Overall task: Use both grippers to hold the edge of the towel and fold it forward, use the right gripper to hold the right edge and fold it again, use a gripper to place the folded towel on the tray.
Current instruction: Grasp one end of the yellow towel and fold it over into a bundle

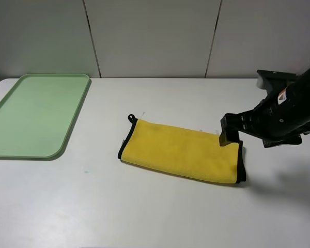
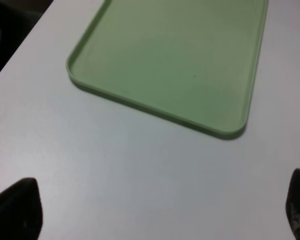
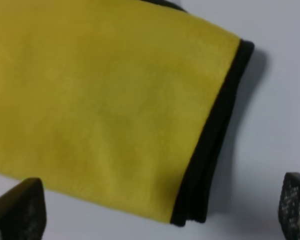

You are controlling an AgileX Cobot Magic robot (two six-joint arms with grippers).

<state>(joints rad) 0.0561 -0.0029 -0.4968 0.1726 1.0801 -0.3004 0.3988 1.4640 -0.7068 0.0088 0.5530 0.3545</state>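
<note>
The yellow towel (image 1: 182,152) lies folded once into a long strip at the table's middle, with black edging (image 1: 241,163) on its right end and a small black loop (image 1: 130,118) at its far left corner. My right gripper (image 1: 228,135) hovers over the towel's right far corner, open and empty. In the right wrist view its fingertips (image 3: 17,210) are spread wide over the towel (image 3: 105,100) and its doubled black edge (image 3: 210,140). The green tray (image 1: 36,114) lies empty at the far left. My left gripper (image 2: 155,212) is open over bare table near the tray (image 2: 175,55).
A pale wall with vertical panel seams stands behind the table (image 1: 155,217). The table's left edge (image 2: 20,45) shows in the left wrist view, with dark floor beyond it.
</note>
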